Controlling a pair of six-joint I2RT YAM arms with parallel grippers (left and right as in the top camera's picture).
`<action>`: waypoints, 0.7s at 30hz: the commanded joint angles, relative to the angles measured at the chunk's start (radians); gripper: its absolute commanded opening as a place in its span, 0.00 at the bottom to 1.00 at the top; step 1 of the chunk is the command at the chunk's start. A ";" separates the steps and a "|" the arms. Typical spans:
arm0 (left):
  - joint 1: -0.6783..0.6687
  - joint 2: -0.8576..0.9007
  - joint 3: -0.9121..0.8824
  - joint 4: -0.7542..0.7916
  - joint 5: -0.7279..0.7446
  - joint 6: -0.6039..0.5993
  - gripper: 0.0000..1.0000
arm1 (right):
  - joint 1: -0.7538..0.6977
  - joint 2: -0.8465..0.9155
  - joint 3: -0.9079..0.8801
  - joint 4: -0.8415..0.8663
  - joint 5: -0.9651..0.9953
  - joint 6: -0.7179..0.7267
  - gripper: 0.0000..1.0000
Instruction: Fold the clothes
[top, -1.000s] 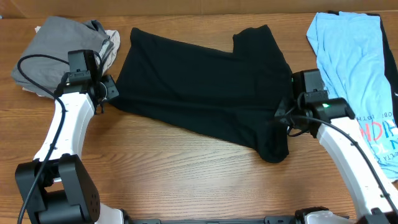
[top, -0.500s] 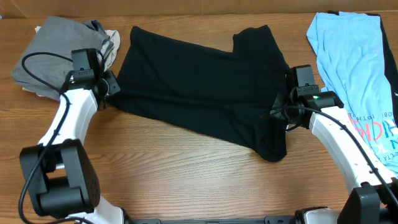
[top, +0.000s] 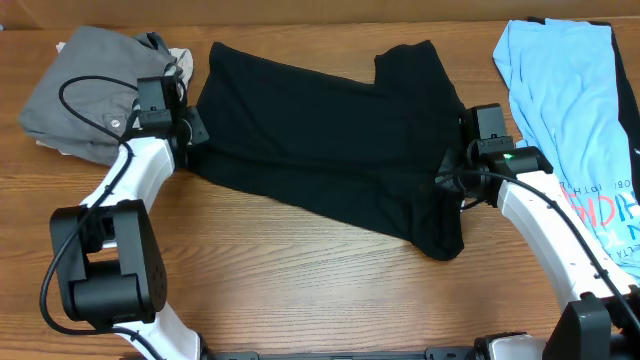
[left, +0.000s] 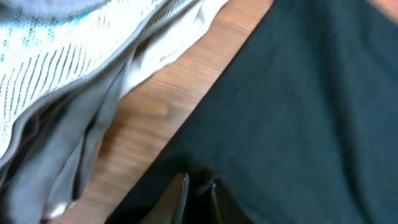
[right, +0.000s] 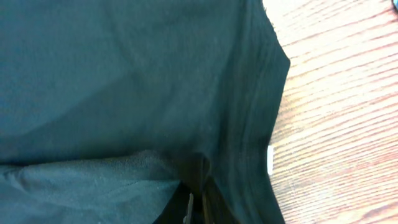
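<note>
Black T-shirt (top: 320, 130) lies spread and rumpled across the middle of the table (top: 300, 290), with a blue T-shirt (top: 565, 100) at the right edge and a grey garment (top: 85, 90) at upper left. Right gripper (right: 198, 196) is clamped on cloth at the black shirt's right side, near a small white label (right: 270, 160). Left gripper (left: 199, 182) sits at its left edge, fingers nearly together; whether they pinch fabric cannot be told.
</note>
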 joint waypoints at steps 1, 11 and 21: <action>-0.018 0.014 0.021 0.043 0.005 -0.010 0.13 | -0.008 0.005 0.025 0.013 0.018 -0.003 0.04; -0.018 0.011 0.027 0.053 -0.071 -0.010 0.05 | -0.010 0.005 0.025 0.011 0.026 -0.003 0.04; -0.017 -0.003 0.183 -0.159 -0.156 0.028 0.04 | -0.010 0.005 0.025 0.008 0.026 -0.003 0.04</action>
